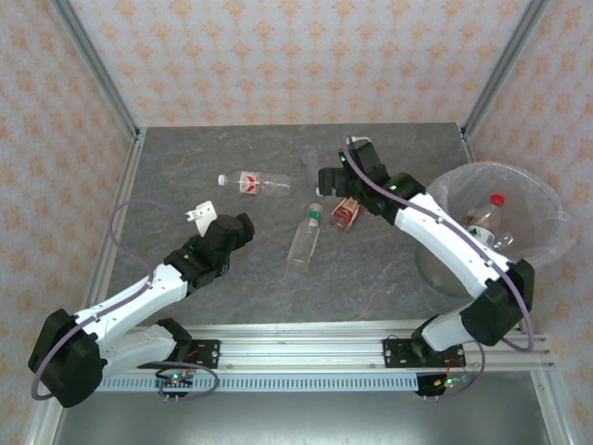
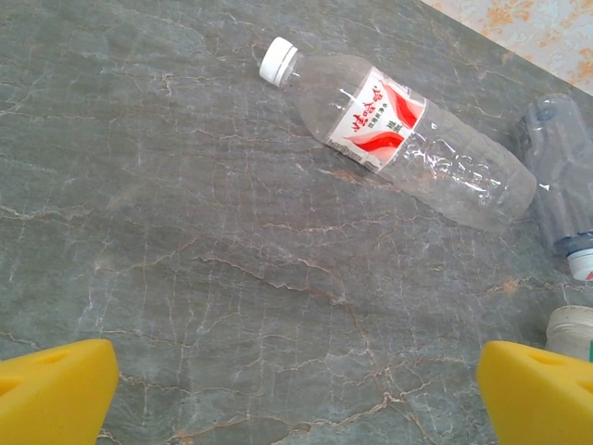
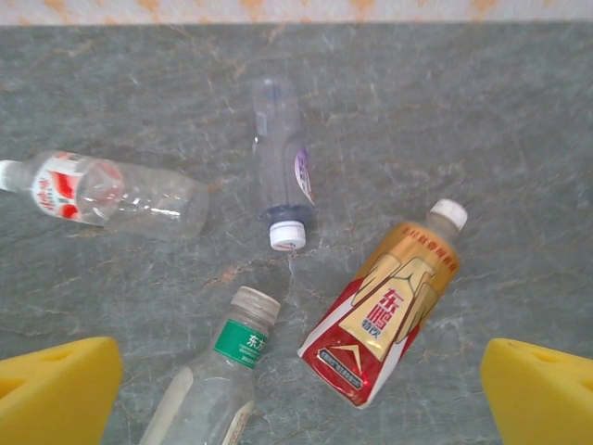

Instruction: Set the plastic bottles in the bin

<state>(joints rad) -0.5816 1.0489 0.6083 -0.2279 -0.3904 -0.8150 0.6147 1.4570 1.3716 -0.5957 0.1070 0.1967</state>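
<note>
Reach-to-pick step is judged. Four plastic bottles are scattered on the table, others are in the bin. Right gripper and left gripper are held wide, empty. Next, the gold-labelled bottle must be straddled and gripped.

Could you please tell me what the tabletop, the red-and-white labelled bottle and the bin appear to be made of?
Tabletop: seemingly grey stone or stone-look laminate, matt, with pale veins.
Red-and-white labelled bottle: thin clear plastic, glossy; the tabletop shows through it.
Bin: translucent whitish plastic, probably; the grey tabletop shows faintly through its wall.
</note>
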